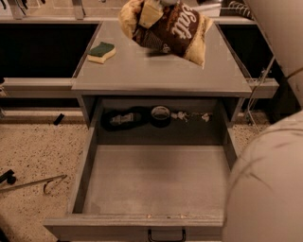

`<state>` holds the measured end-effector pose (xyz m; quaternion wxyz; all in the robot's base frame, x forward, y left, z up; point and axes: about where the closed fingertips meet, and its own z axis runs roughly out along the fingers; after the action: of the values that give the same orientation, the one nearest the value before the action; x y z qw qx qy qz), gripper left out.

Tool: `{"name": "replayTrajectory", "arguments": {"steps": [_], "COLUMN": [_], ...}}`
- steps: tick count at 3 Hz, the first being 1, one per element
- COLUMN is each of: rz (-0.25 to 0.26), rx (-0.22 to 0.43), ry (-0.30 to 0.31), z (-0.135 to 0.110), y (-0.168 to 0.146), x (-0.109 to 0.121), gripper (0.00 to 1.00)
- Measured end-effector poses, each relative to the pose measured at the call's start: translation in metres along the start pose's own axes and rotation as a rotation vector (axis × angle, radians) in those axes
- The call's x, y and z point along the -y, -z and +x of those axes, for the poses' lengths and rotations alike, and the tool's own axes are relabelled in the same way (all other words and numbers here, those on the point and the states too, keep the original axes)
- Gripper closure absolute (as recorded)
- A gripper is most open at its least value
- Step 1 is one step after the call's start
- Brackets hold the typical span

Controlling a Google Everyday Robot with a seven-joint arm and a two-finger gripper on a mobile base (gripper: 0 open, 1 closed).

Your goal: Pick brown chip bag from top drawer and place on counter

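Observation:
The brown chip bag [170,29], dark brown with cream-yellow ends and white "Salt" lettering, hangs tilted just above the back of the counter [156,71]. My gripper [154,6] is at the top edge of the view, mostly cut off, shut on the bag's upper part; one cream finger [149,14] presses on the bag. The top drawer [156,182] is pulled fully open below the counter, its flat grey bottom bare, its dark handle [166,235] at the front.
A green and yellow sponge-like item [101,52] lies on the counter's left side. A tape roll [161,116] and dark clutter [122,118] sit in the recess behind the drawer. My white arm [270,189] fills the right side. A metal rod [33,183] lies on the speckled floor.

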<state>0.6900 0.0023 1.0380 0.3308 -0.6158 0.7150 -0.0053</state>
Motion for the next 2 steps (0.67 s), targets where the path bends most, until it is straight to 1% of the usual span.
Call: {"name": "replayTrajectory", "arguments": {"steps": [1, 2], "rz": [0.096, 0.119], "rx": [-0.083, -0.085], "ry": [-0.078, -0.135], "z": [0.036, 0.061], "y": [-0.006, -0.034], "x": [0.045, 0.066], "gripper": [1.00, 1.00]}}
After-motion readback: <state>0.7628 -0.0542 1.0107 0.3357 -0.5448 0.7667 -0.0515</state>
